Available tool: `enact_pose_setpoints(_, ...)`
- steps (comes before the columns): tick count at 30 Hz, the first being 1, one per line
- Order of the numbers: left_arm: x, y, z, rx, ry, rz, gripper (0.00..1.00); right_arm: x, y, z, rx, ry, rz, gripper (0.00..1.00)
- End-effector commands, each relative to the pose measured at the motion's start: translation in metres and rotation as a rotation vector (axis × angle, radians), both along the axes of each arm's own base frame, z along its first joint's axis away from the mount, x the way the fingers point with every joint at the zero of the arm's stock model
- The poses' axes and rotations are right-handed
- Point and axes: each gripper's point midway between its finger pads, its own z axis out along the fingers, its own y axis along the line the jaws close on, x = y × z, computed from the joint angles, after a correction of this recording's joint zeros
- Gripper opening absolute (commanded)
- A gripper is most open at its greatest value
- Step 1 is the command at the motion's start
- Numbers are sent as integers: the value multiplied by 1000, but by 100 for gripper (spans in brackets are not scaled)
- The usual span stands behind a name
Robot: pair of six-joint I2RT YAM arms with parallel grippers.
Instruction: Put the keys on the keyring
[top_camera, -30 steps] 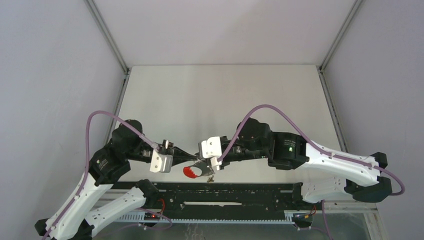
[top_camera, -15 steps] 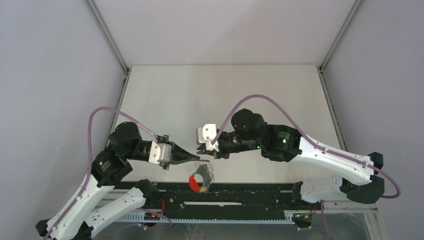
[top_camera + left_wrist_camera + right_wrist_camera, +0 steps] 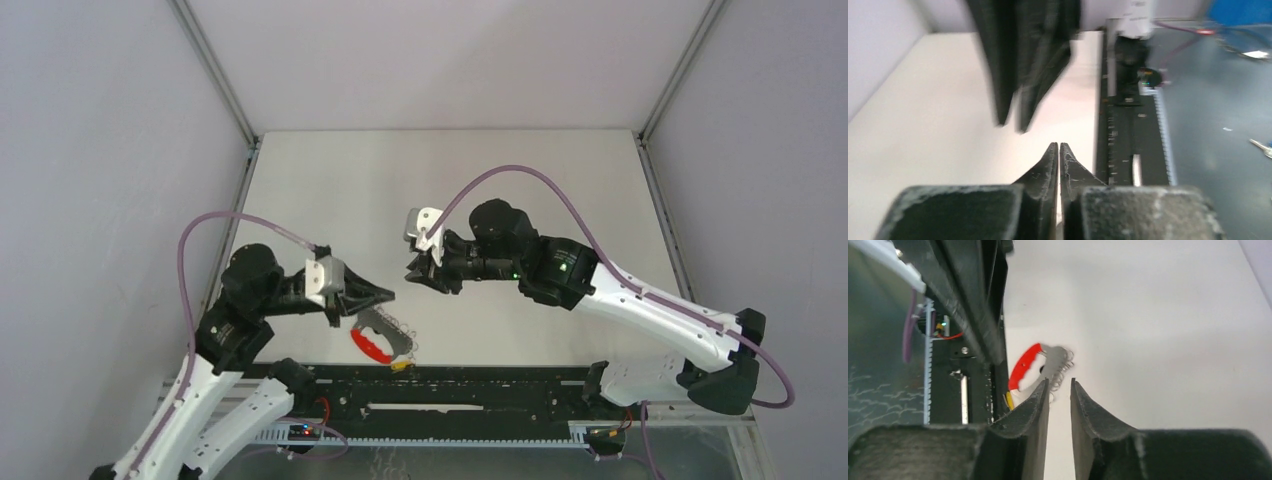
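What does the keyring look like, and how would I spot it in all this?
Start at the black rail along the near edge of the table. Just beyond it, left of centre, sits the keyring: the only red thing there, a curved band with a bunch of silver wire rings.

bright even light; wrist views seemingly motion-blurred.

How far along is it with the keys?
Done: unclear. The keyring lies on the table with a yellow tag at its edge; I can't tell if it's threaded. In hand: nothing; left gripper shut, right gripper slightly open. Left: the black-tagged key, not visible.
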Motion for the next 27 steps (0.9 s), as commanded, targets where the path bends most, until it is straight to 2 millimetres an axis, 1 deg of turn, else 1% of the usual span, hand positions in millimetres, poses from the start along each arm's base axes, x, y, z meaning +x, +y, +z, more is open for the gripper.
enact_pose_setpoints(1, 53, 22, -23, 4, 114, 211, 18, 29, -6, -21, 25, 60, -179, 33)
enact_pose_setpoints(2, 66, 31, -38, 43, 112, 252, 29, 33, -5, -33, 14, 70, -199, 40)
enact_pose_setpoints(3, 78, 41, -55, 94, 115, 290, 36, 36, -3, -46, 2, 86, -215, 48)
enact_pose_setpoints(4, 89, 51, -72, 151, 120, 320, 40, 38, 0, -61, -11, 107, -230, 54)
enact_pose_setpoints(5, 97, 61, -87, 210, 118, 342, 43, 39, 3, -79, -29, 137, -245, 65)
enact_pose_setpoints(6, 104, 71, -100, 257, 145, 361, 45, 40, 7, -94, -41, 164, -251, 92)
enact_pose_setpoints(7, 110, 80, -108, 288, 148, 365, 48, 41, 13, -106, -43, 182, -254, 99)
enact_pose_setpoints(8, 114, 88, -115, 301, 201, 382, 54, 42, 20, -117, -47, 196, -256, 100)
enact_pose_setpoints(10, 127, 104, -117, 295, 241, 422, 61, 43, 36, -139, -69, 190, -251, 100)
enact_pose_setpoints(12, 138, 117, -120, 300, 242, 461, 63, 41, 53, -160, -93, 177, -225, 100)
enact_pose_setpoints(13, 143, 123, -122, 298, 252, 486, 63, 41, 63, -164, -89, 164, -210, 100)
enact_pose_setpoints(14, 148, 128, -122, 292, 259, 513, 63, 39, 71, -173, -112, 155, -198, 100)
enact_pose_setpoints(16, 154, 136, -127, 295, 292, 551, 63, 32, 83, -192, -171, 123, -177, 100)
enact_pose_setpoints(18, 156, 143, -132, 305, 311, 579, 62, 23, 92, -204, -197, 95, -158, 100)
enact_pose_setpoints(20, 157, 148, -135, 307, 317, 601, 62, 20, 100, -217, -218, 93, -151, 100)
enact_pose_setpoints(22, 157, 151, -136, 298, 330, 612, 62, 30, 103, -231, -249, 114, -191, 96)
enact_pose_setpoints(24, 154, 150, -137, 299, 340, 601, 61, 43, 102, -241, -256, 160, -223, 93)
enact_pose_setpoints(27, 150, 148, -135, 303, 319, 574, 61, 50, 96, -251, -268, 228, -241, 92)
